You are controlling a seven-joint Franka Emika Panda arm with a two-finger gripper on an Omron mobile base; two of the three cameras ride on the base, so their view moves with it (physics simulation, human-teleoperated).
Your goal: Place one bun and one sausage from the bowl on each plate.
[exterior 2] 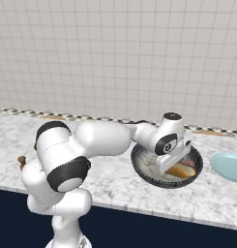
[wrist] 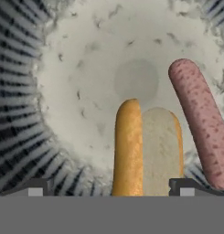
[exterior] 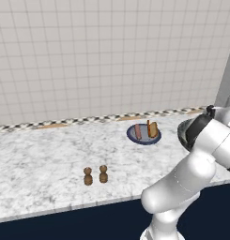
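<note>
The large dark grey ribbed bowl [exterior 2: 140,170] stands around the middle of the counter's depth. A bun [wrist: 147,151] and a pink sausage [wrist: 200,121] lie side by side on its pale speckled inside [wrist: 86,77]. My gripper [wrist: 111,189] hangs open just above the bun, one fingertip [wrist: 35,187] on each side of its near end, holding nothing. From the right base view, the hand [exterior 2: 174,162] reaches down into the bowl. The dark navy plate [exterior: 133,137] further back holds a sausage [exterior: 138,131] and a bun [exterior: 153,129]. The pale light blue plate [exterior 2: 229,166] lies right of the bowl.
Two small brown shakers [exterior: 88,176] [exterior: 103,174] stand on the marble counter [exterior: 41,159], left of the arm. A tiled wall [exterior: 111,56] closes the back of the counter. The counter's front edge runs some way before the bowl.
</note>
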